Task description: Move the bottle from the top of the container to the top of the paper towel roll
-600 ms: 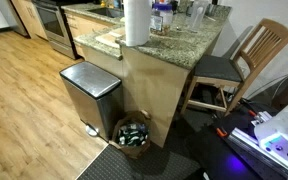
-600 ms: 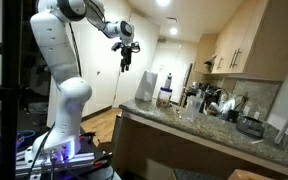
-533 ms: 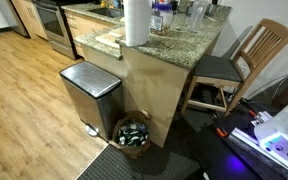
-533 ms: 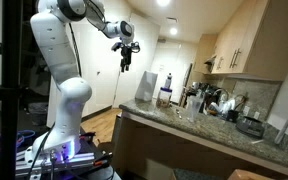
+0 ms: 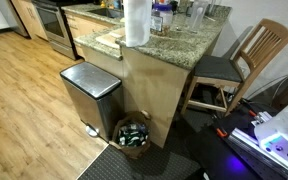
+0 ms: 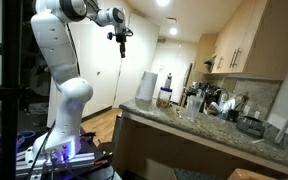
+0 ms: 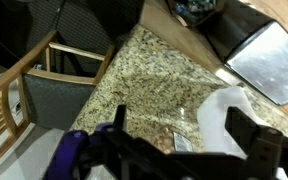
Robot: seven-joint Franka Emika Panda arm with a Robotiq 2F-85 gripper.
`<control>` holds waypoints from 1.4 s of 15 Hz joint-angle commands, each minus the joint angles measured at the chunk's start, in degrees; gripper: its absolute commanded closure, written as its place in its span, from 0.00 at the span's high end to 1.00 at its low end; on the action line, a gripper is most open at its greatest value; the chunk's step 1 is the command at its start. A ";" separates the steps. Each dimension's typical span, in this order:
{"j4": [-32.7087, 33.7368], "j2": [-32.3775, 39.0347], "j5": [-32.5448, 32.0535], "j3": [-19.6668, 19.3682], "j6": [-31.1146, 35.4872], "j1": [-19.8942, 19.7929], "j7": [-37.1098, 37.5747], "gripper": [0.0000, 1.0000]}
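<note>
The paper towel roll [image 5: 136, 22] is a tall white cylinder standing on the granite counter [image 5: 174, 45]. It also shows in an exterior view [image 6: 146, 87] and from above in the wrist view [image 7: 224, 112]. The container, a steel bin [image 5: 89, 88] with a flat lid, stands on the floor beside the counter; nothing stands on its lid. Bottles [image 5: 162, 14] stand on the counter behind the roll. My gripper [image 6: 121, 36] hangs high above the counter's end, pointing down. In the wrist view the gripper [image 7: 181, 135] is open and empty, with the roll under its right finger.
A round basket [image 5: 134, 132] of bottles sits on the floor by the bin. A wooden chair [image 5: 239, 65] stands at the counter's other side. Glasses and jars [image 6: 209, 102] crowd the counter farther along. A stove [image 5: 54, 18] is behind.
The gripper has risen and turned a little above the counter's end. The roll, bin and bottles have not moved.
</note>
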 commanded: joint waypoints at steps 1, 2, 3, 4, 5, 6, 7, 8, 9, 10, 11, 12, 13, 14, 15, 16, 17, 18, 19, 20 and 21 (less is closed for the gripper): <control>3.34 1.02 -1.60 0.35 -0.33 2.03 4.62 1.00; 6.00 1.54 -2.34 1.71 -0.37 2.25 7.65 1.00; 7.58 2.03 -2.76 2.57 -0.43 2.37 9.25 1.00; 8.24 2.39 -2.92 2.77 -0.45 2.40 9.89 1.00; 7.97 2.65 -5.32 2.52 0.05 1.84 8.92 1.00; 9.11 3.55 -6.11 1.44 2.21 0.84 10.77 1.00; 12.21 5.69 -5.28 -0.76 3.38 -0.42 12.81 1.00; 14.78 7.14 -5.19 -2.56 3.41 -1.03 13.11 1.00; 16.74 8.26 -4.18 -4.34 3.61 -1.29 13.81 1.00; 18.99 9.73 -3.96 -6.11 3.63 -1.92 14.51 1.00; 21.56 11.68 -3.56 -8.16 3.32 -2.48 15.08 1.00; 24.43 13.89 -2.87 -10.32 3.16 -2.94 15.48 1.00; 26.86 15.98 -2.58 -11.84 2.48 -3.36 16.66 1.00; 28.69 17.34 -2.07 -12.93 1.60 -3.36 18.51 1.00; 23.00 13.00 -3.88 -12.80 3.55 -1.74 15.95 1.00; 24.91 14.82 -3.47 -14.06 3.51 -1.92 16.64 1.00; 26.25 16.15 -3.29 -14.63 3.44 -1.94 16.97 1.00; 26.41 16.58 -2.89 -13.62 3.75 -3.27 17.21 1.00; 26.34 16.76 -3.56 -13.21 2.62 -3.05 16.70 1.00; 27.37 18.16 -2.59 -13.64 3.52 -3.57 19.63 1.00; 30.77 20.96 0.60 -16.15 3.60 -2.86 22.72 1.00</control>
